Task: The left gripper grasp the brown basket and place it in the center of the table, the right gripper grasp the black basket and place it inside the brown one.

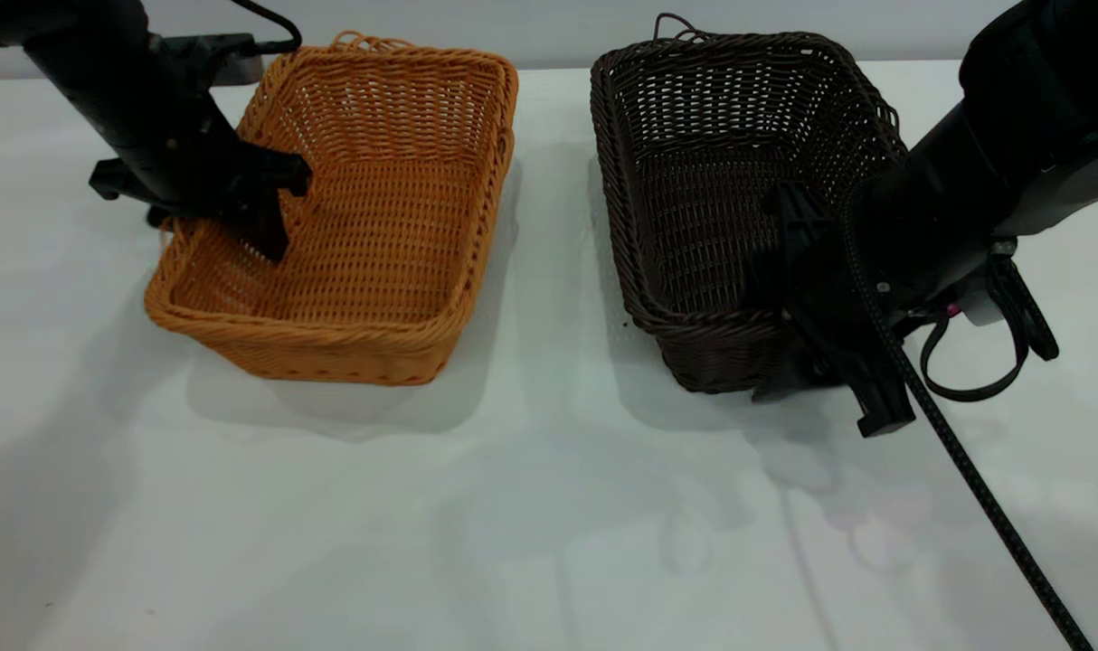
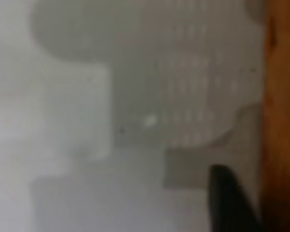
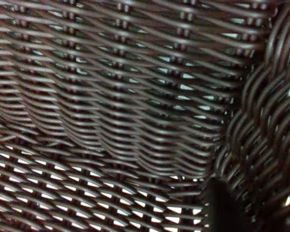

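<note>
Under the left gripper [image 1: 264, 212] we see the rectangular orange-tan woven wicker basket [image 1: 368, 226], its long axis running from the camera side toward the far edge of the white smooth tabletop [image 1: 549, 506] and leaning a little to the right as it recedes. One black finger reaches inside the basket's left wall and the rest of the gripper sits outside it, so the jaws straddle the braided rim; we cannot tell whether they are pressed onto it. The left wrist view offers only a blur of tabletop, an orange strip of basket wall [image 2: 280, 116] and one dark fingertip [image 2: 227, 203].

To the right, well apart from the first basket, lies the rectangular very dark brown-black woven wicker basket [image 1: 721, 199], long axis also running front to back. The right gripper [image 1: 816, 307] is at its near right corner, one finger inside and the other outside the wall; the arm covers that corner, so we cannot tell whether the jaws grip it. The right wrist view is filled with dark weave [image 3: 125, 111] and braided rim.

Both baskets hold nothing but the gripper fingers.
</note>
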